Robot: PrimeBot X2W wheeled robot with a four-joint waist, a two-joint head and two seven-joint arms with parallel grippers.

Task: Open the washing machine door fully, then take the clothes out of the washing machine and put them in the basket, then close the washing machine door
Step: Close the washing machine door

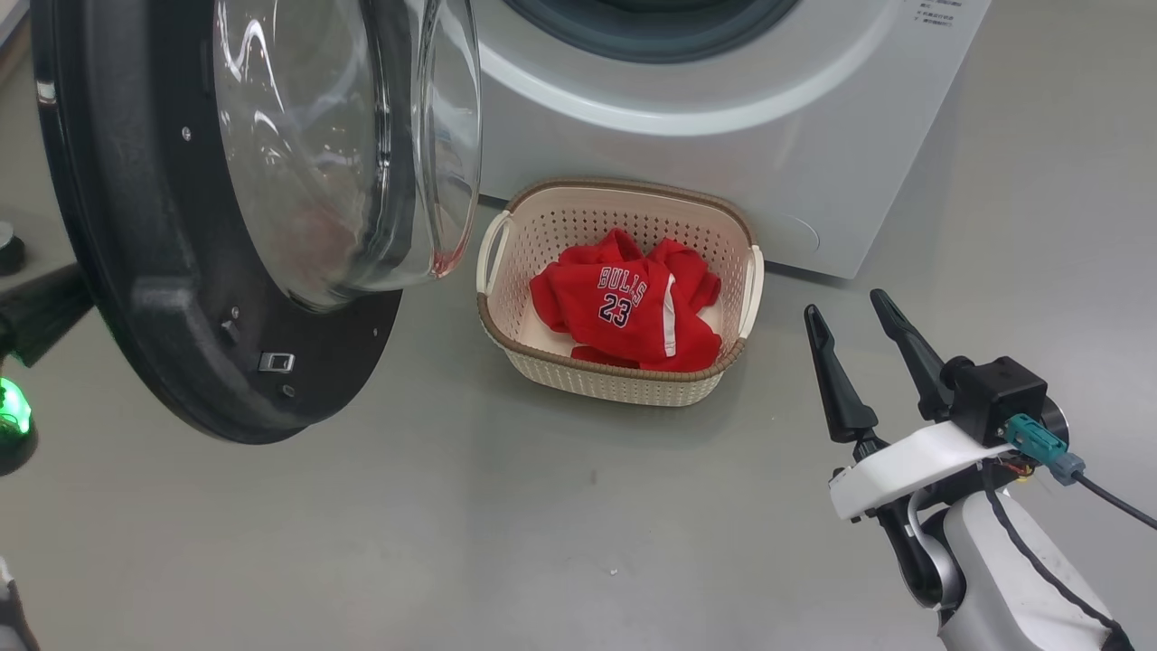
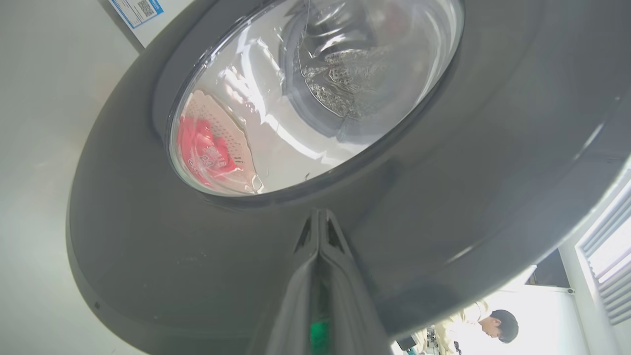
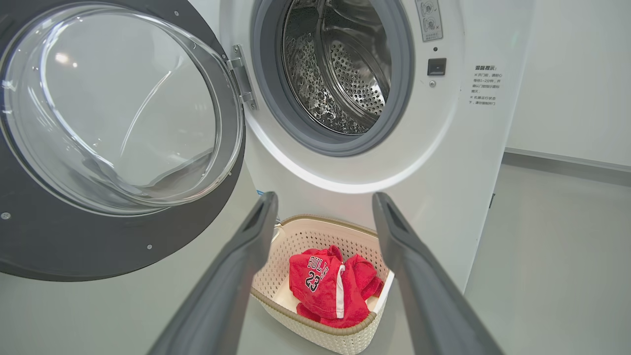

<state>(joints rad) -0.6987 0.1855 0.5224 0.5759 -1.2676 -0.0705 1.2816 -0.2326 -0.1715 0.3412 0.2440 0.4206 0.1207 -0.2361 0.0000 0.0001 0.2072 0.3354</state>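
The washing machine door [image 1: 136,271] stands swung open at the left, its black inner side and clear glass bowl facing me. Behind it is the white washing machine [image 1: 723,154], whose steel drum [image 3: 345,64] looks empty. The cream basket [image 1: 615,384] sits on the floor before the machine, holding the red clothes [image 1: 633,307] with "BULLS 23" on top. My right gripper [image 1: 842,303] hovers open and empty to the right of the basket. My left gripper [image 2: 320,213] is shut, its tips at or very near the door's glossy outer rim [image 2: 468,172].
Bare grey floor [image 1: 542,524] spreads in front of the basket. A green light [image 1: 11,407] glows at the far left beside a dark part. A person [image 2: 488,323] is in the background behind the door. A blue label [image 2: 138,10] is on the machine's left side.
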